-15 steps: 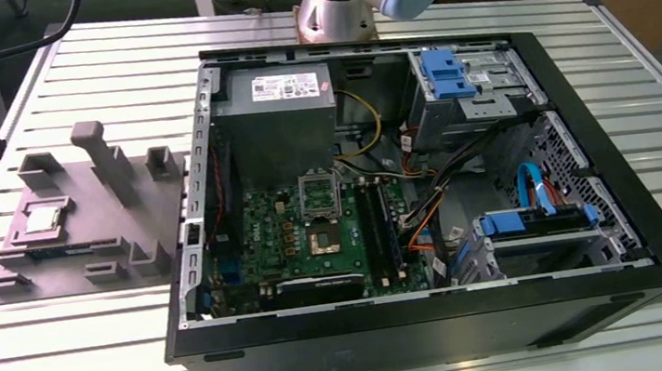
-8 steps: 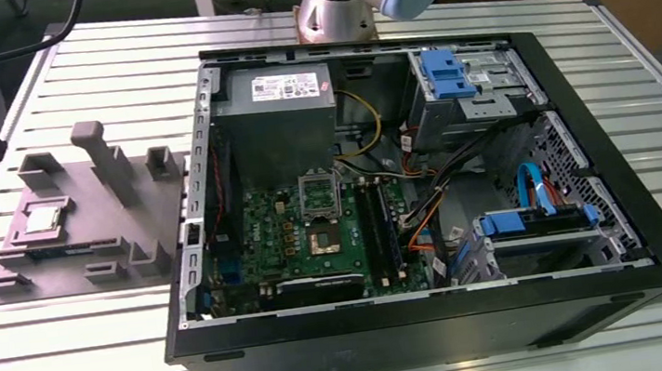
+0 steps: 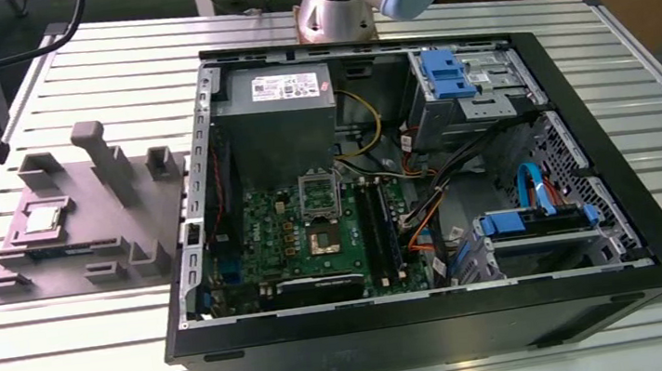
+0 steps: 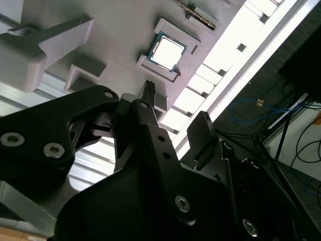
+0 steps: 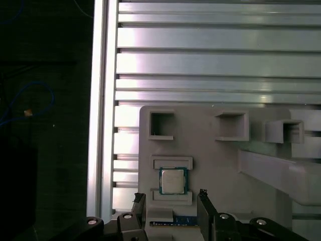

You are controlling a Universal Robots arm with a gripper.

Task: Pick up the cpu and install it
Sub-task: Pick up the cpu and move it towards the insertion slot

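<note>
One cpu (image 5: 173,181), first wrist view: silvery chip lying flat in a framed pocket of the grey fixture (image 5: 225,160), just ahead of the hand (image 5: 169,196) and lined up with the gap between its fingers (image 5: 203,211); not touched.
Hand, second wrist view: spread open and empty, poised over the cpu; the pocket likely keeps the chip square for a grasp.
Socket (image 3: 326,238), exterior view: bare on the green motherboard (image 3: 268,235) inside the computer case (image 3: 447,322), well apart from the hand; nothing installed yet.
</note>
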